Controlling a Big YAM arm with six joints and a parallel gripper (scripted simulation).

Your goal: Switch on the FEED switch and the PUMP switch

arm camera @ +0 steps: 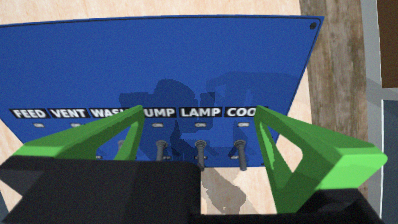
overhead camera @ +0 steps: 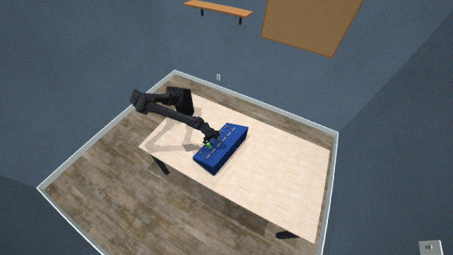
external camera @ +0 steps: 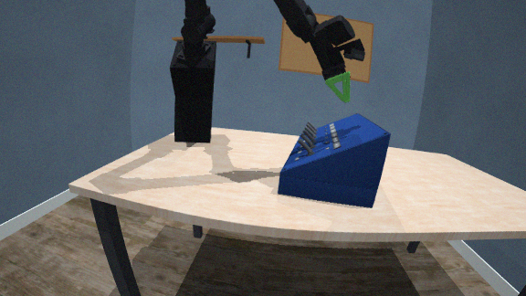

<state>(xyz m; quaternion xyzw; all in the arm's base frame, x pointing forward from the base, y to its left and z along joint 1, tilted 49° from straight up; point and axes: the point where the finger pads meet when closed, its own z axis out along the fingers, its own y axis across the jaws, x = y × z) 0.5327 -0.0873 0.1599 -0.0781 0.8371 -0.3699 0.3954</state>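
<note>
A blue wedge-shaped console (overhead camera: 228,142) (external camera: 338,171) (arm camera: 175,60) stands on the pale wooden table (overhead camera: 275,177) (external camera: 183,192). Its sloped face carries the labels FEED (arm camera: 29,113), VENT (arm camera: 68,113), WASH, PUMP (arm camera: 161,112), LAMP and COOL (arm camera: 240,111). Three dark toggle levers show below PUMP (arm camera: 161,149), LAMP (arm camera: 200,150) and COOL (arm camera: 240,153). They all point toward the console's low edge. The FEED, VENT and WASH levers are hidden behind my left finger and wrist. My gripper (overhead camera: 208,145) (external camera: 340,87) (arm camera: 199,111) with green fingers is open and empty. It hangs well above the console, spanning WASH to COOL.
The arm's black base pedestal (overhead camera: 182,101) (external camera: 193,91) stands at the table's back left corner. The console sits near the table's left part; a wide stretch of tabletop lies beyond its low side. A shelf (overhead camera: 217,8) and a cork board (overhead camera: 311,24) hang on the wall.
</note>
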